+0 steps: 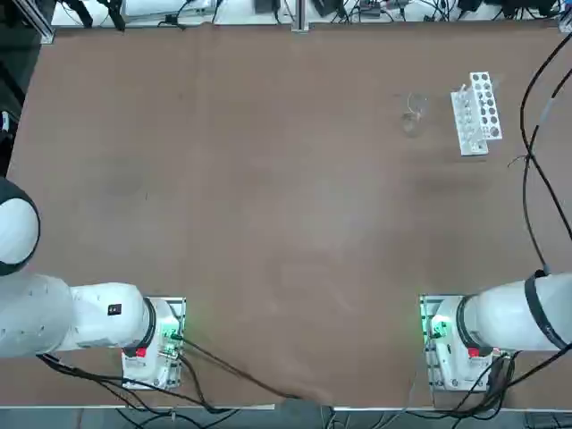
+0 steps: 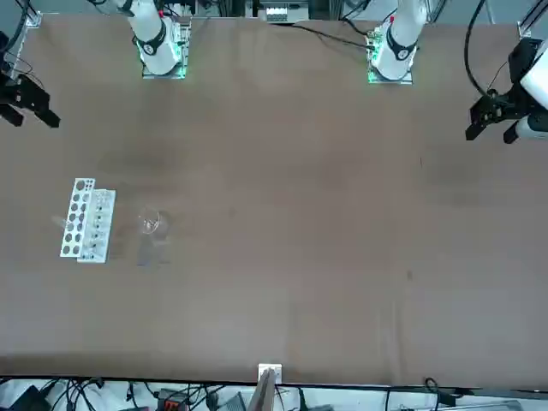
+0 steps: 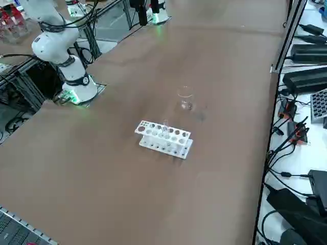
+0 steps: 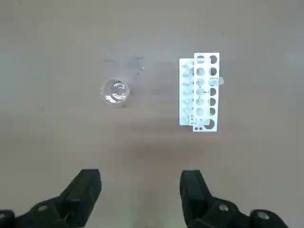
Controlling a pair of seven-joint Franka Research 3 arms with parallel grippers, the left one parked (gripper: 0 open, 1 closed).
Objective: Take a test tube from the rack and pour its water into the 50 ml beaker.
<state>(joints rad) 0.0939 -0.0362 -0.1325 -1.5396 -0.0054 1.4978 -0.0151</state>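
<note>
The white rack (image 1: 476, 114) lies at the table's far right, also seen in the wrist view as the rack (image 4: 200, 91). A thin clear test tube (image 3: 166, 127) stands upright in one of its holes. Any water in it is too faint to see. The small glass 50 ml beaker (image 1: 414, 112) stands a short way to the rack's left, the beaker (image 4: 115, 91) upright and apart from the rack. My right gripper (image 4: 140, 190) hangs open high above the table, on the near side of both, with nothing between its fingers. In the front view the right gripper (image 2: 26, 104) shows at the left edge.
Black cables (image 1: 536, 134) hang just right of the rack near the table's right edge. Beyond the far edge lie power bricks and wires (image 3: 306, 51). The right arm's base (image 1: 447, 340) sits at the near edge, and brown tabletop (image 1: 268, 197) spreads left of the beaker.
</note>
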